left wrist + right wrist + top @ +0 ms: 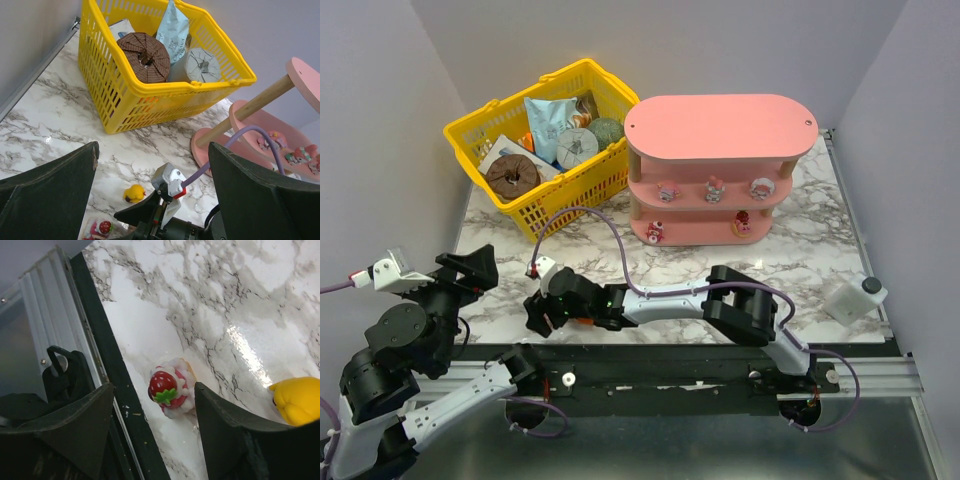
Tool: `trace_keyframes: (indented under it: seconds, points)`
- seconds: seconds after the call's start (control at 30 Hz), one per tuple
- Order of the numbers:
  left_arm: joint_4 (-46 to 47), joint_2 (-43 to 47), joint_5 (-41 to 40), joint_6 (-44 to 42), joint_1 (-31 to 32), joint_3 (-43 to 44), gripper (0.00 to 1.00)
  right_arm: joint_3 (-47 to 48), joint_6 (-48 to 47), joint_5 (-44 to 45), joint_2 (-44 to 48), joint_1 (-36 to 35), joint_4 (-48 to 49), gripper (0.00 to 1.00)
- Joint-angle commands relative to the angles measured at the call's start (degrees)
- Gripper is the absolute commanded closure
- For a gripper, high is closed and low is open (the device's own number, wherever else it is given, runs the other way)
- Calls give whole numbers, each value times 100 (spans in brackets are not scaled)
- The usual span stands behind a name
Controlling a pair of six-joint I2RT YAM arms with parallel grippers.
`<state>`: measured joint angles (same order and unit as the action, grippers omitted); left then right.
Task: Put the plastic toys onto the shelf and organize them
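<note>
Right gripper (152,390) jaws stand apart, one finger either side of the strawberry-topped toy (170,390), not touching it, well out from the pink shelf (720,125), toward the arms. A yellow duck toy (297,400) lies just beside it. Left gripper (152,150) gapes wide, empty. Five small toys (713,188) sit on the shelf's lower tiers. Beside the shelf is the yellow basket (500,205); its packet print is too small to read.

A marble-patterned table (800,260) carries a yellow mesh basket (565,195) at the back left, a pink three-tier shelf (720,125) beside it, a white box (853,297) at the right, and by the front edge a strawberry-topped figurine (170,388) near a yellow duck (134,193)
</note>
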<state>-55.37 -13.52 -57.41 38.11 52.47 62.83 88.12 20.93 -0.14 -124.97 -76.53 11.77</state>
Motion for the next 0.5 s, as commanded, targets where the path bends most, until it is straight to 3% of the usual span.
trace_keyframes:
  seconds: [0.0, 0.13, 0.23, 0.27, 0.33, 0.47]
  points:
    - [36, 78, 19, -58, -26, -51, 1, 57, -89, 427, -142, -20, -228, 26]
    - [62, 86, -7, -84, -26, -43, 1, 48, -63, 287, -177, -20, -210, 30]
    - [71, 95, -16, -93, -26, -69, 1, -14, -1, 243, -177, -20, -210, 42]
    - [79, 104, -16, -93, -26, -78, 1, -66, 8, 251, -177, -20, -210, 49]
    - [97, 95, 1, -102, -26, -104, 1, -93, 25, 347, -151, -20, -210, 55]
    - [158, 69, 36, -137, -26, -139, 1, -119, 52, 480, -81, -20, -228, 84]
